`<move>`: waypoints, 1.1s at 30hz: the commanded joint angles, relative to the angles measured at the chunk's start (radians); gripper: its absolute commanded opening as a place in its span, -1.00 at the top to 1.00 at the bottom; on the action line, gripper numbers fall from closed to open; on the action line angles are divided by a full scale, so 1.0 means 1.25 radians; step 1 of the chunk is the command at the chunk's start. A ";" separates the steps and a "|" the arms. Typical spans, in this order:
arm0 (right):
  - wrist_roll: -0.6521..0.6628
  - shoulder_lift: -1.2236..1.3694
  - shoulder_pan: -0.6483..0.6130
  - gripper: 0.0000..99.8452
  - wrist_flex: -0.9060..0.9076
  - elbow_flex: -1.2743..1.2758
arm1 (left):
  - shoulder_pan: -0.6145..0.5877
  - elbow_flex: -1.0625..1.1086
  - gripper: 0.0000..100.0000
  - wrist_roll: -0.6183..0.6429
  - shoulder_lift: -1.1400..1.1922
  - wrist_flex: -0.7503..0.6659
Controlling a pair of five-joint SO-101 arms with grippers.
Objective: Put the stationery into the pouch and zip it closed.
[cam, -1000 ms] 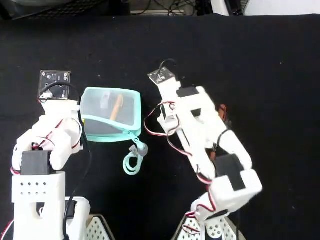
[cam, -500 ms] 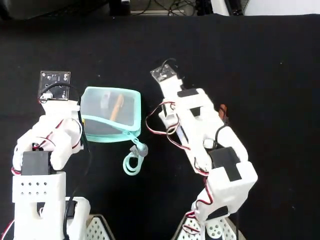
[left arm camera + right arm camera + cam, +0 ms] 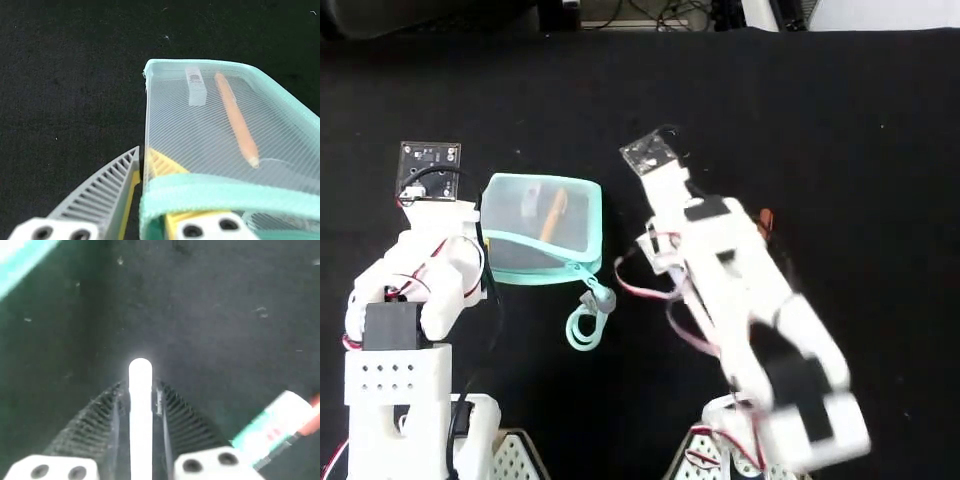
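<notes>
- Right gripper (image 3: pixel 140 387) is clamped on a white stick (image 3: pixel 140 371). The stick's long axis runs straight out along the jaws, away from the base.
- Pouch (image 3: pixel 540 232) lies to that gripper's left in the high view, near but apart. Its teal edge is at a corner of the right wrist view.
- The pouch mouth looks to be the near teal zip edge, so the stick probably has to swing round to that side and point in.
- Left gripper (image 3: pixel 144 157) grips the pouch's left edge at the mouth, with the yellow jaw behind the wall and the grey jaw outside. It is the nearer arm but busy.
- Pencil (image 3: pixel 236 120) and eraser (image 3: pixel 195 86) are already inside.
- Zip pull (image 3: pixel 585 322) and its ring trail off the mouth's right end and could snag.
- Marker (image 3: pixel 277 427) lies loose on the table (image 3: pixel 880 150) beside the right gripper, not yet packed.
</notes>
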 commanded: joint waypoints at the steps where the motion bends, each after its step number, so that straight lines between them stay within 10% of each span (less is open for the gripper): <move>1: 0.006 -0.320 -0.009 0.98 0.005 0.091 | -0.003 -0.004 0.94 0.004 -0.001 -0.015; 8: 0.002 -0.902 -0.034 0.98 -0.001 0.231 | -0.003 -0.003 0.94 0.004 -0.001 -0.015; 16: 0.005 -1.346 -0.292 0.98 -0.066 0.347 | -0.003 -0.003 0.94 0.005 -0.001 -0.015; 33: 0.000 -1.234 -0.525 0.98 -0.457 0.334 | -0.003 -0.004 0.94 0.005 -0.001 -0.018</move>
